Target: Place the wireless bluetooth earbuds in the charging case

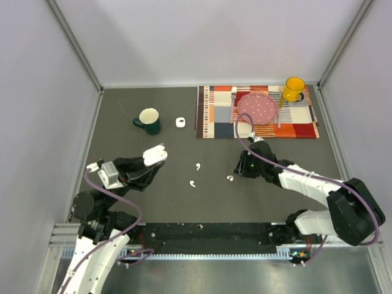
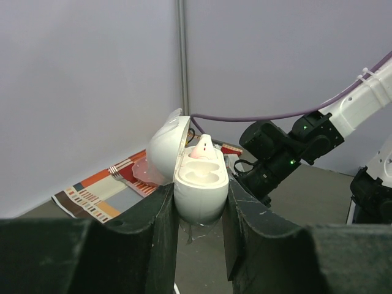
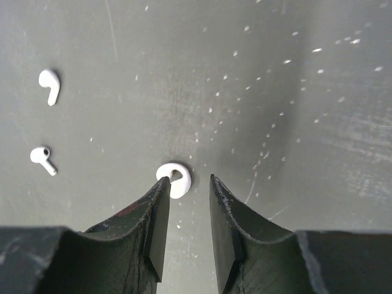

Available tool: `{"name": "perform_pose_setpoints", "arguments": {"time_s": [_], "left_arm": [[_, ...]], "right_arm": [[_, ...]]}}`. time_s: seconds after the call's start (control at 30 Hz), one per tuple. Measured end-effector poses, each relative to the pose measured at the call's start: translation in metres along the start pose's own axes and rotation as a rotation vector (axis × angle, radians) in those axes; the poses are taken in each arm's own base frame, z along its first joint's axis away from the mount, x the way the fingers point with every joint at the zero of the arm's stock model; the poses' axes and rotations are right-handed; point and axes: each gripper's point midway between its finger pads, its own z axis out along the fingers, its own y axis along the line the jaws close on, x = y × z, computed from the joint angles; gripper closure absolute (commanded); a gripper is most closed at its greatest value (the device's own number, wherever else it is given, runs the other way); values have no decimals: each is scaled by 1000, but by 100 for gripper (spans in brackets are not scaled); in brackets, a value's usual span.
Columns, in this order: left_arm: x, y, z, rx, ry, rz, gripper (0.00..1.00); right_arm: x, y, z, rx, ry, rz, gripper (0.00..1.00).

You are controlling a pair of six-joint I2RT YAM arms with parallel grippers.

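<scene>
We saw small white comma-shaped earbuds on the tabletop; left pincer gripped the open egg-like charging case, right pincer narrowly parted.

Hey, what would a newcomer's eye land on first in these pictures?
The left gripper, at the table's left, is shut on an open white case with one earbud seated in it. Mid-table, three earbuds lie loose, the right gripper open right at the rightmost one. At the far right, a bright patchwork placemat holds a pink plate and yellow mug.
</scene>
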Motion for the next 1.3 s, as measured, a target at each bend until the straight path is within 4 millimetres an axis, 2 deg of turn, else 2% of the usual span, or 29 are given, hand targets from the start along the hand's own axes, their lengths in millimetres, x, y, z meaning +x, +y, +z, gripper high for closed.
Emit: {"name": "perform_pose_setpoints", "arguments": {"time_s": [0.23, 0.5, 1.3], "left_arm": [[0, 0, 0, 1, -4, -14, 100], [2, -1, 2, 12, 3, -27, 100], [10, -2, 2, 22, 18, -49, 100]], "right_arm": [[12, 13, 8, -99, 72, -63, 69], [24, 6, 19, -89, 121, -96, 73], [28, 16, 25, -169, 128, -130, 80]]}}
